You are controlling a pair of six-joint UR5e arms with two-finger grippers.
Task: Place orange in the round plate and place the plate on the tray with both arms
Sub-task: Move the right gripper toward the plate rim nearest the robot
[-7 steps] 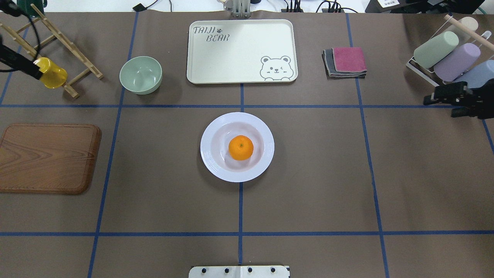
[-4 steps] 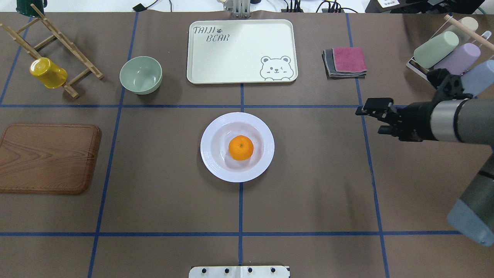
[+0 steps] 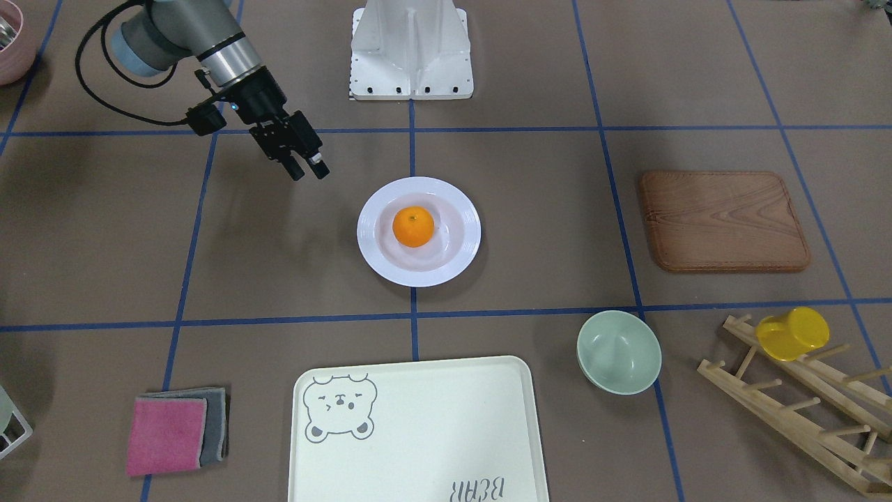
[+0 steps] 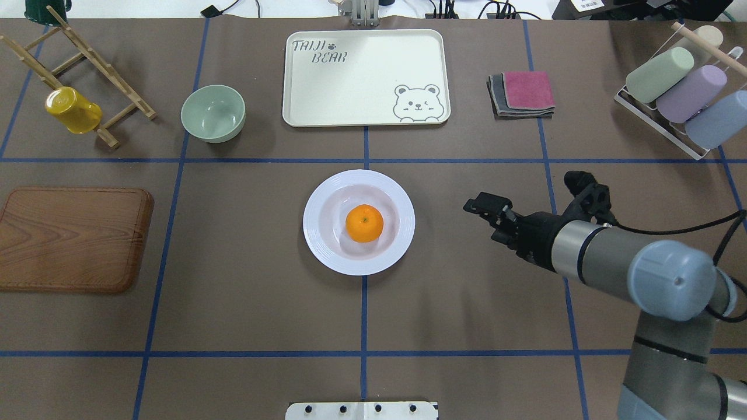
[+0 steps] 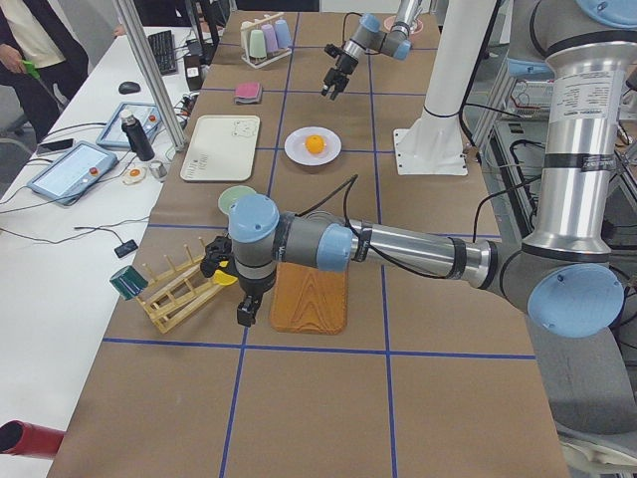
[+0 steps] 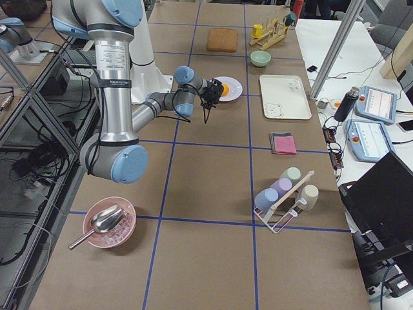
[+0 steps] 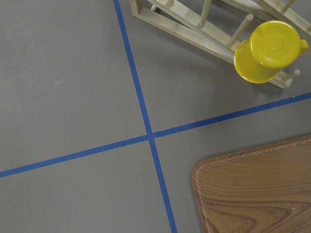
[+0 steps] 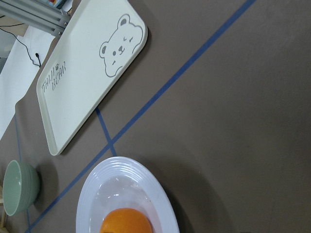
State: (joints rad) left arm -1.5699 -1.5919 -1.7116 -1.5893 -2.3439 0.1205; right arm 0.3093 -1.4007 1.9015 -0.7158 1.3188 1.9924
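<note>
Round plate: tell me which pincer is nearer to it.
Right. The right pincer hangs just off the round plate, not touching; the left pincer is far away beside the wooden board.

My bench [image 4: 245,291] is dull brown, gridded with blue tape [image 4: 467,353]; the orange [image 4: 364,223] is bright orange, and the plate [image 4: 318,245] is glossy white with fine ridges ringing its rim. The tray [image 4: 362,81] is cream with a grey bear face and grey lettering, the bowl [image 4: 213,112] pale green, the cup [image 4: 73,109] yellow, the board [image 4: 70,239] warm brown with darker wood grain, the cloths [image 4: 525,90] pink over grey. My right fingers [image 3: 297,167] are black, on a silver-grey arm [image 4: 589,256] with light-blue caps.
</note>
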